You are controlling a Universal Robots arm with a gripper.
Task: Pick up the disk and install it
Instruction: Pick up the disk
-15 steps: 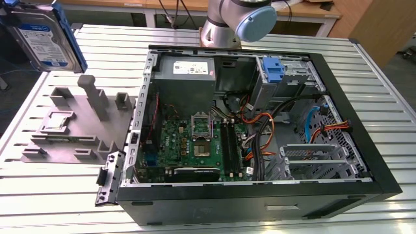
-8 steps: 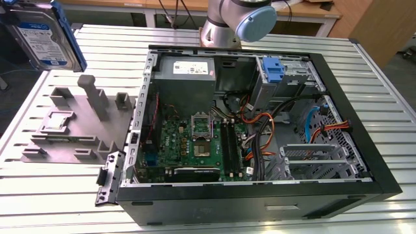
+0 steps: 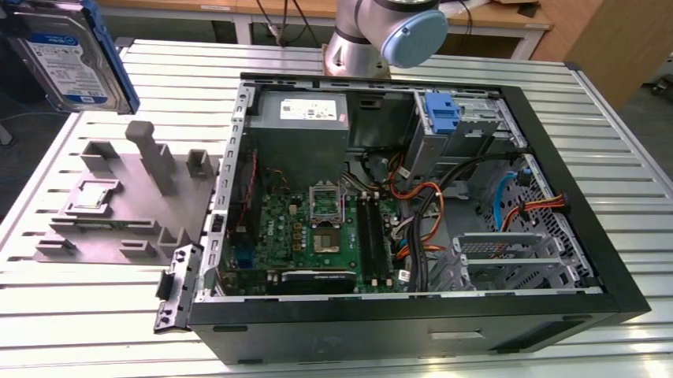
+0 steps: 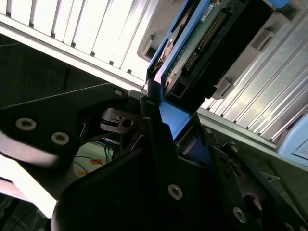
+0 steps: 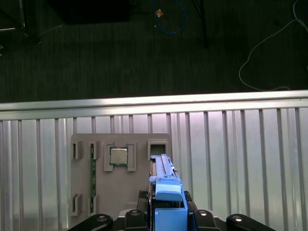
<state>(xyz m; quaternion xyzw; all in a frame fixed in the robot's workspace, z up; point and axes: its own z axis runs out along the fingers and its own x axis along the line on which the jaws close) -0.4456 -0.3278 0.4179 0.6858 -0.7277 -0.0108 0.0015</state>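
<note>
item: disk (image 3: pixel 65 57). flat rectangular silver-grey drive, white-and-blue label on the broad face, bright blue bracket (image 3: pixel 119 67) running down its long edge.

position: raised off the table (image 3: pixel 620 157) at the top of the exterior view's left, standing on edge and slightly tilted, label towards the camera. it sits above the grey fixture (image 3: pixel 116 209) and well apart from the open computer case (image 3: pixel 421 315).

grasp: hand (image 4: pixel 175 120) pinching the disk. in the second wrist view black fingers (image 4: pixel 153 126) press against the blue frame from either side (the drive's green circuit board (image 4: pixel 185 53) and its connector row face this camera). in the first wrist view the disk (image 5: pixel 166 185) shows edge-on, blue bracket uppermost, rising out of the hand (image 5: pixel 167 215).

beneath: grey fixture (image 5: pixel 86 168) lying on the slatted metal table (image 5: pixel 240 159), with a square processor chip (image 5: pixel 118 156) seated in one of its recesses.

nearby: arm base (image 3: pixel 384 35) behind the case; green motherboard (image 3: pixel 310 228) inside it; a bare blue clip (image 3: pixel 442 110) in the upper bay.
</note>
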